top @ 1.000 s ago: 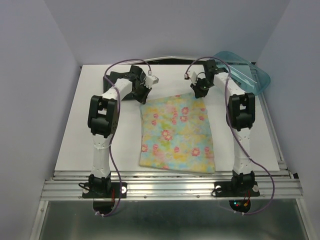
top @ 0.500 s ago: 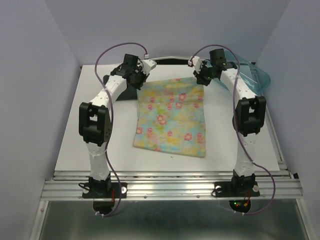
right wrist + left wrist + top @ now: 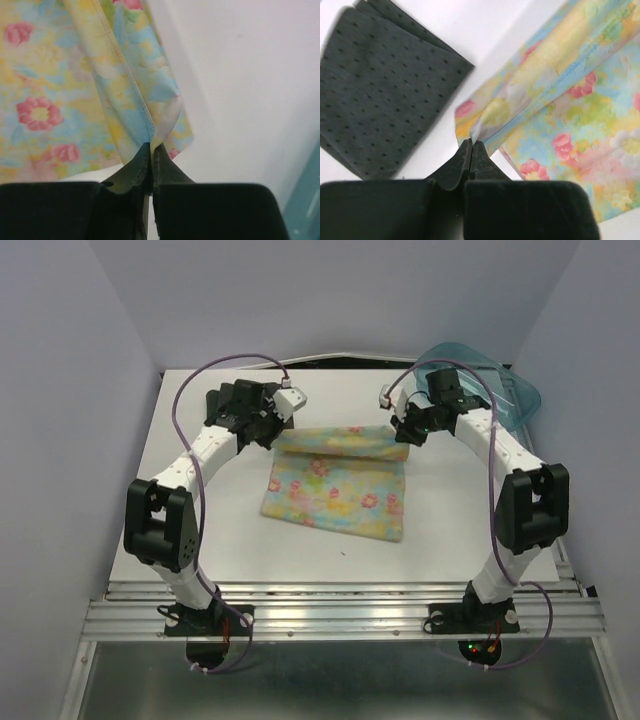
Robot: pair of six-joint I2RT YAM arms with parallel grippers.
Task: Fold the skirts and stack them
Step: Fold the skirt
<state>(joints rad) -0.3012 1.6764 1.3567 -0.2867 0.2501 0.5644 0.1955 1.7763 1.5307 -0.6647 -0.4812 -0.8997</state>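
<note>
While both arms are reaching toward the middle of the top view, the floral skirt (image 3: pixel 335 498) is lying on the white tabletop (image 3: pixel 200 530) at the centre of the frame. Its long axis is running left to right, dipping slightly toward the right. Its upper edge is curling over as a soft roll, and the left end effector (image 3: pixel 277 433) and right end effector (image 3: pixel 405 436) are each gripping one end of it. A translucent teal bin (image 3: pixel 505 390) is sitting at upper right.

In the left wrist view, the left end effector (image 3: pixel 471 150) is clenching a bunched corner of thin yellow printed cloth, with the stitched hem running toward the upper right. The dark skirt (image 3: pixel 385 90), a folded charcoal knit with tiny specks, is lying flat at upper left, apart from the floral one.

In the right wrist view, the right end effector (image 3: pixel 151 150) is pinching a hemmed corner, the cloth draping toward the upper left.
</note>
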